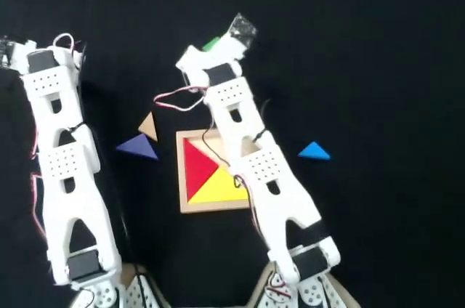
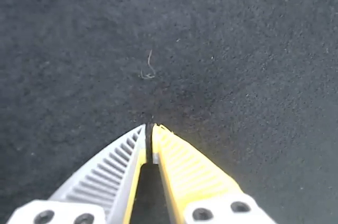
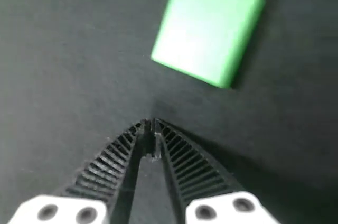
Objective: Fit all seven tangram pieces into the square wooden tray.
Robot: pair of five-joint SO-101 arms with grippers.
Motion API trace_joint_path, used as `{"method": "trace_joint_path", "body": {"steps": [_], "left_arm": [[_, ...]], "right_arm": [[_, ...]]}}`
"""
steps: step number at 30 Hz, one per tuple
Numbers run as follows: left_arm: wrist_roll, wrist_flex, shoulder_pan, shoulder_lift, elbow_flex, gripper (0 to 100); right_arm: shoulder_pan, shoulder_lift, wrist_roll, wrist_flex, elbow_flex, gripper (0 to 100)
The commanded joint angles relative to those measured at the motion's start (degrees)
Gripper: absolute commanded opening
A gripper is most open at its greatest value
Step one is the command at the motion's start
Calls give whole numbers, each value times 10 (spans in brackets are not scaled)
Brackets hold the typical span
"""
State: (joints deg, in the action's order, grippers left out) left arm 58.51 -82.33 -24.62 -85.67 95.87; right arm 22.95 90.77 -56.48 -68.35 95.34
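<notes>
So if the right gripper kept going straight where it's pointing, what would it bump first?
Probably the green square piece. The right gripper, jaws shut, points at its near corner, so it may only clip the edge. Depth is unclear: tilted down, it could touch the black cloth first.

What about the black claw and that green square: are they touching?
Apart. The right wrist view shows bare black cloth between the green square and the shut right gripper.
</notes>
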Motion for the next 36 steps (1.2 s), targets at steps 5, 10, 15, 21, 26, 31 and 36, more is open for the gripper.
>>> {"method": "trace_joint_path", "body": {"steps": [5,10,15,21,26,31,36], "left_arm": [[-2,-11,-4,7,-4,32],[-3,-88,24,79,-3,32],[-92,-186,88,185,-6,30],[-171,-186,98,274,-6,32],[-251,-187,103,320,-7,30],[-366,-187,103,368,-6,29],[-425,-188,107,451,-14,29]], "right_arm": [[-30,-109,2,-185,4,11],[-29,-219,2,-303,3,11],[-43,-334,71,-328,3,11],[-94,-489,164,-329,0,11],[-163,-602,265,-329,-2,11],[-209,-645,324,-329,-2,11],[-279,-651,394,-329,1,11]]}}
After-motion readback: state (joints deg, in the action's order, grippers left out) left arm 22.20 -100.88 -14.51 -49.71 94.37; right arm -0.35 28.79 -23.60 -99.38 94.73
